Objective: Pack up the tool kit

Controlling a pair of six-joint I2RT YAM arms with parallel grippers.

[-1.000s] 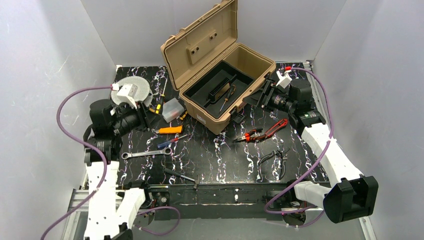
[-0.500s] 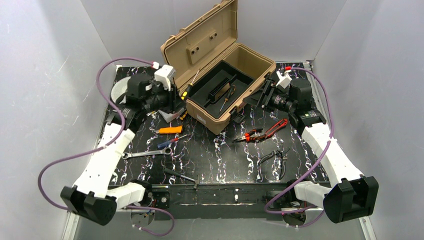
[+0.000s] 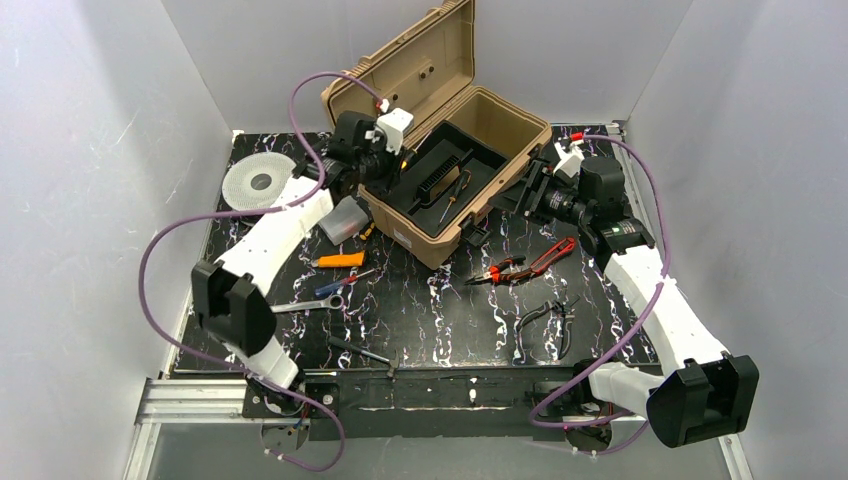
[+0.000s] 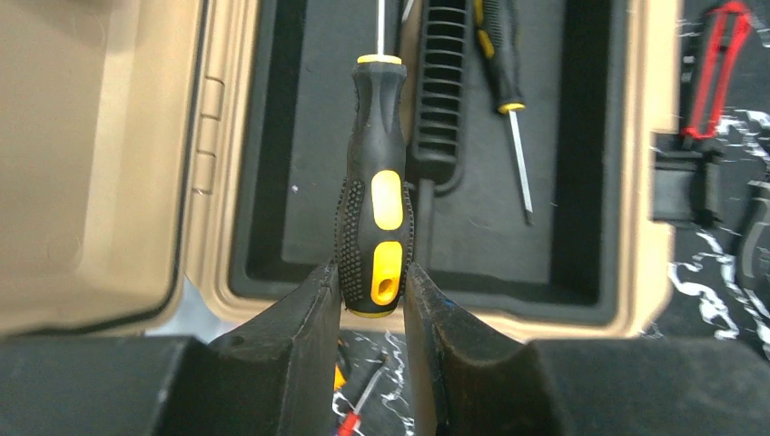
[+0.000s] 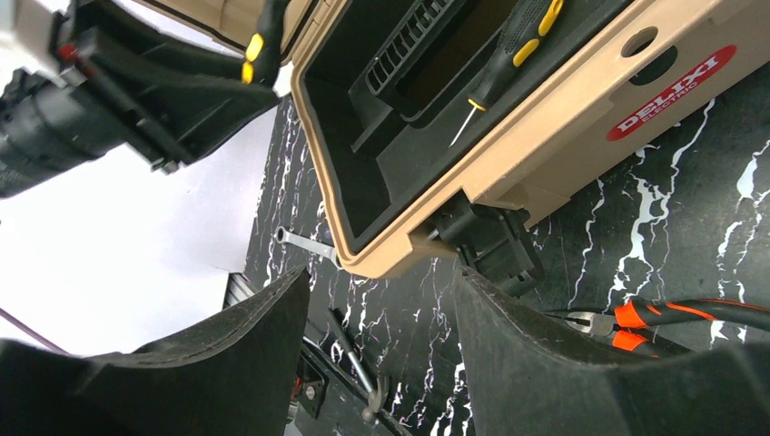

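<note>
One tan hard-plastic toolbox (image 3: 420,235) stands open at the back of the black marbled counter (image 3: 440,310). There are two black-and-yellow screwdrivers. The loose screwdriver (image 4: 502,54) lies in the black inner tray (image 4: 309,182). The held screwdriver (image 4: 377,136) is clamped in the left hand (image 4: 372,282), which has swung from beside the small clear plastic box (image 3: 343,218) to above the tray. The right hand (image 5: 380,282) hangs open by the toolbox's latch, near one pair of red-handled pliers (image 3: 525,262).

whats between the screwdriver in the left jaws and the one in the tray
The ribbed black tray handle separates the held screwdriver from the lying screwdriver; left wrist view shows it.
</note>
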